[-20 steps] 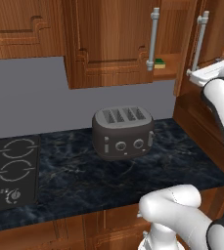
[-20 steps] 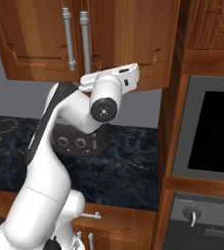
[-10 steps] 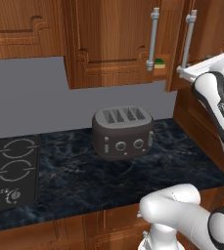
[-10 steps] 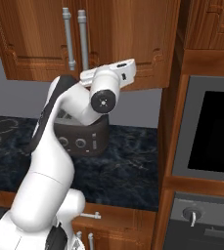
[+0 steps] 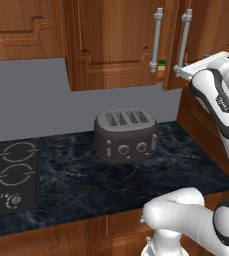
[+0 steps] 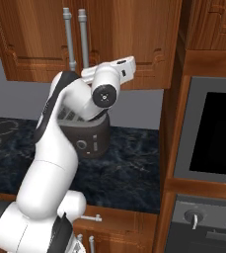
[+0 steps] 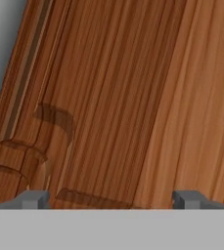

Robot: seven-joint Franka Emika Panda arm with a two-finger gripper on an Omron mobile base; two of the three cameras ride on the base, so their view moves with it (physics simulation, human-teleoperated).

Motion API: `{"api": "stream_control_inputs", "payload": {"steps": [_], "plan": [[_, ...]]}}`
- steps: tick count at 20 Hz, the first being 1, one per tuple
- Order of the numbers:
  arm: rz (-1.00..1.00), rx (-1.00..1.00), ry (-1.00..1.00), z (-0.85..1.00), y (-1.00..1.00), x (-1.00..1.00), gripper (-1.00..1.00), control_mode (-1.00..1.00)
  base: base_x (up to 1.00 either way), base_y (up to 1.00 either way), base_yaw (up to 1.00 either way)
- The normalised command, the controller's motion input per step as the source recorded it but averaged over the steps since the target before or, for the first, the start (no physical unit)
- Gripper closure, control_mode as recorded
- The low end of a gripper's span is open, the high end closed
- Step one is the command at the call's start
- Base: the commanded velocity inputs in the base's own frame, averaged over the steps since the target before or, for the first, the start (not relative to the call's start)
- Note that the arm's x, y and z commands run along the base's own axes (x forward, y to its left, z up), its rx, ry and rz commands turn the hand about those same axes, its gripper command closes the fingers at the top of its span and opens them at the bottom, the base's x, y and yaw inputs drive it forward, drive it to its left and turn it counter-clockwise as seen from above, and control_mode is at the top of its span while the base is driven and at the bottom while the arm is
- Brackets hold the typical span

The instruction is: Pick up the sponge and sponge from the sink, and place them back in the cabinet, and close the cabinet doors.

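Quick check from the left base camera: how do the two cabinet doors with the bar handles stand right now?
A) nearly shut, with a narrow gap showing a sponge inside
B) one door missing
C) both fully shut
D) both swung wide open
A: between the cabinet doors a narrow gap stays open near the handles' lower ends, and a green and yellow sponge shows through it.

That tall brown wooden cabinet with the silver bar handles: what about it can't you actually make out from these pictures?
- Tall brown wooden cabinet: its inside, in the left base view, shows as a narrow gap between the two doors; the rest is behind the wood.
- Small green and yellow sponge: a sliver in that gap; a second sponge cannot be confirmed.
- Gripper: the hand view, close to the wood, doesn't tell whether its fingertips touch the door.
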Motion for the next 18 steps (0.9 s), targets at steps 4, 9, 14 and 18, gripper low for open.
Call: {"api": "stream_control_inputs", "payload": {"steps": [4, 9, 14, 18], "plan": [[0.00, 0.00, 0.00, 0.00, 0.08, 0.23, -1.00, -1.00, 0.00, 0.00, 0.00], [0.00, 0.00, 0.00, 0.00, 0.08, 0.30, -1.00, -1.00, 0.00, 0.00, 0.00], [0.00, 0.00, 0.00, 0.00, 0.08, 0.28, -1.00, -1.00, 0.00, 0.00, 0.00], [0.00, 0.00, 0.00, 0.00, 0.06, 0.18, -1.00, -1.00, 0.00, 0.00, 0.00]]}}
